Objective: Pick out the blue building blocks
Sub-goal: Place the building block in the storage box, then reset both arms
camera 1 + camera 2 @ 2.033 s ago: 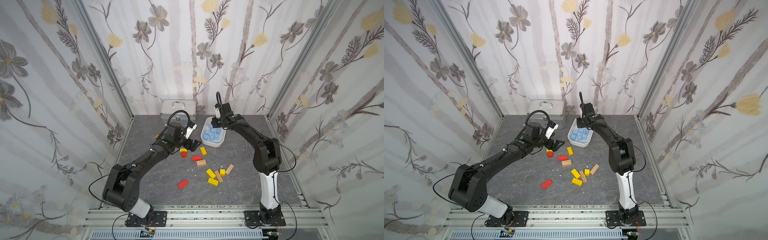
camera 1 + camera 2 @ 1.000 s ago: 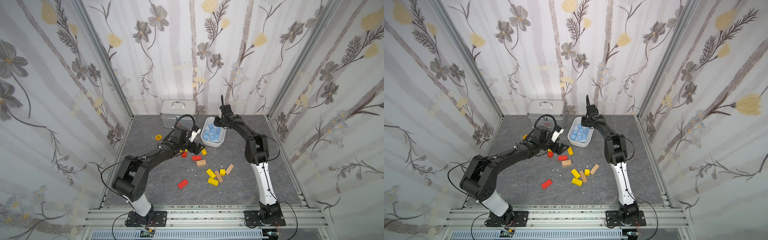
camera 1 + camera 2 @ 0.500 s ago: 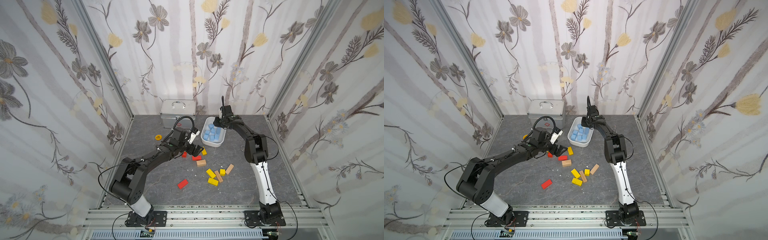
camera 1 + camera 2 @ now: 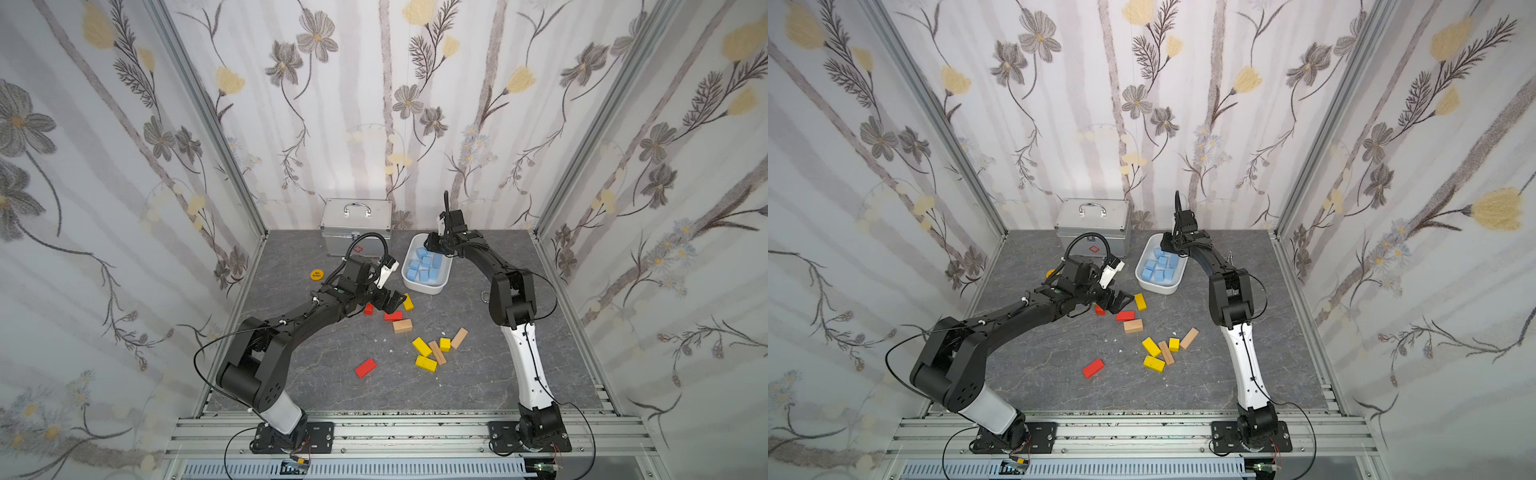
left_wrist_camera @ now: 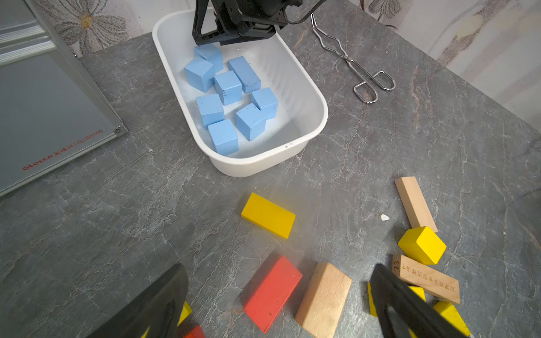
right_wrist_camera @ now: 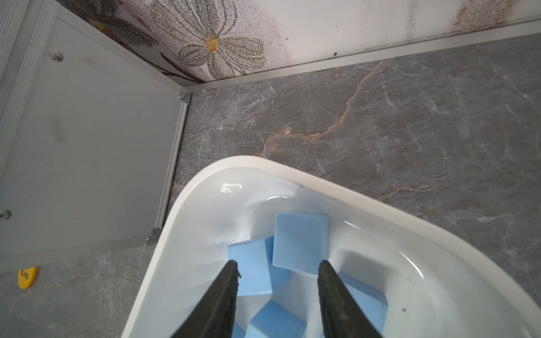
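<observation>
The right gripper [image 6: 278, 272] hangs inside the white tub [image 6: 366, 199], jaws parted and pinching nothing. Just past its fingertips, a blue cube [image 6: 300, 241] leans tilted on the other blue building blocks [image 5: 228, 96]. All the blue ones in sight lie in the tub beneath it. They look light, rigid and matte, best gripped across two opposite flat faces. The tub's curved wall crowds ahead, but overhead is free. The left gripper [image 5: 278, 272], spread wide, hovers over a red block [image 5: 272, 292] and a tan block [image 5: 323, 298].

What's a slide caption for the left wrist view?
Blue building blocks gathered in the white tray; red, yellow and wooden blocks lie loose on the grey table.
</observation>
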`<state>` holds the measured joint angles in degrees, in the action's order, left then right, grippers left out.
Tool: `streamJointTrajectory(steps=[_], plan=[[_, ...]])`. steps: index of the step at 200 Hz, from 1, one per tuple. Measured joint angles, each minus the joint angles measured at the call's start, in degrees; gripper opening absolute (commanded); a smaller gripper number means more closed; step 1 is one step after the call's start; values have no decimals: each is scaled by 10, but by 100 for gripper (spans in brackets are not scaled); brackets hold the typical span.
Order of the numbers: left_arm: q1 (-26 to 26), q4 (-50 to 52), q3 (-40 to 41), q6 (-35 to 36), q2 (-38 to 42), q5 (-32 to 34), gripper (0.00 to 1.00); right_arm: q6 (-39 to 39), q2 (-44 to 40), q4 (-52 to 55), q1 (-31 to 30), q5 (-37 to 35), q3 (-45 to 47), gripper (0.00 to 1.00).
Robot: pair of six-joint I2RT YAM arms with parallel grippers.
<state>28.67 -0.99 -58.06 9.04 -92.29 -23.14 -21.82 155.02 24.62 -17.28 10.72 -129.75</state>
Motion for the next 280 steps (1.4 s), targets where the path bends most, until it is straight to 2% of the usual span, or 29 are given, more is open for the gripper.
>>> streamJointTrajectory(steps=[80,126,208,219,280], plan=[[0,-1,0,0,11,17,100,1,-28,3,0,3,0,57],[0,-22,6,-6,38,58,100,11,-83,1,-3,0,45,70],[0,-69,10,-30,121,179,100,26,-281,-39,-9,-46,229,92],[0,-70,10,-30,138,199,100,31,-311,-45,-9,-57,255,100],[-7,-69,33,-19,226,288,100,62,-495,-90,-10,-106,403,100]])
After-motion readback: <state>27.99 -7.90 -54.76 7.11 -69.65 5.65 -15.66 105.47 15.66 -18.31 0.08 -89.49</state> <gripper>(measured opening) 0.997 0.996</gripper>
